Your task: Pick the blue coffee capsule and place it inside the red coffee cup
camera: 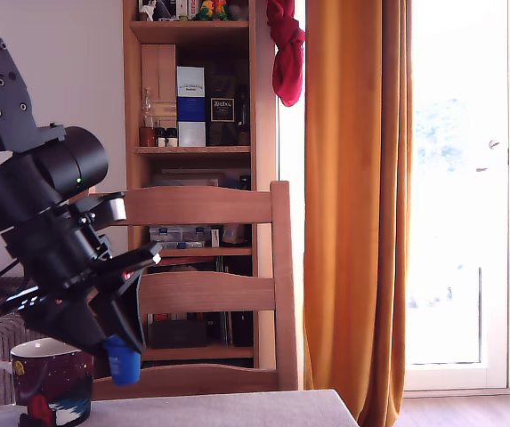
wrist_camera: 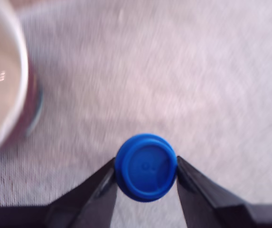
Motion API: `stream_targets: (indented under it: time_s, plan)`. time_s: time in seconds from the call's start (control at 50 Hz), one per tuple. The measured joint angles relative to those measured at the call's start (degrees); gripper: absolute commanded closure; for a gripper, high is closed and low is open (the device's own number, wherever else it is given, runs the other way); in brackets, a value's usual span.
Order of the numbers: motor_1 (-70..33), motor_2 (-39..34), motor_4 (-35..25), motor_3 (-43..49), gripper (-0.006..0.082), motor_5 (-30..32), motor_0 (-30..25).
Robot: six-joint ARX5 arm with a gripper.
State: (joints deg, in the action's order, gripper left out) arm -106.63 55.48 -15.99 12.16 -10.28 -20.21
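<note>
gripper [wrist_camera: 146,176] clenched on blue coffee capsule [wrist_camera: 145,167] | looks light, stiff, slick plastic | side-wall pinch seems best | red coffee cup [camera: 52,382] just beside

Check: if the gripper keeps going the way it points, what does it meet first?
Probably the bare table. The gripper points down, holding the capsule with cloth directly beyond it. The cup sits off to the side, not in line. The capsule would touch first; depth is unclear.
</note>
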Motion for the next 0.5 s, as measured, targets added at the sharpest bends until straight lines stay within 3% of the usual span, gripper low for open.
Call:
stream_targets:
  time_s: [0.5]
  plan:
    - [3.08, 3.21, 0.0, 3.67, 0.0485, 1.49, 5.81]
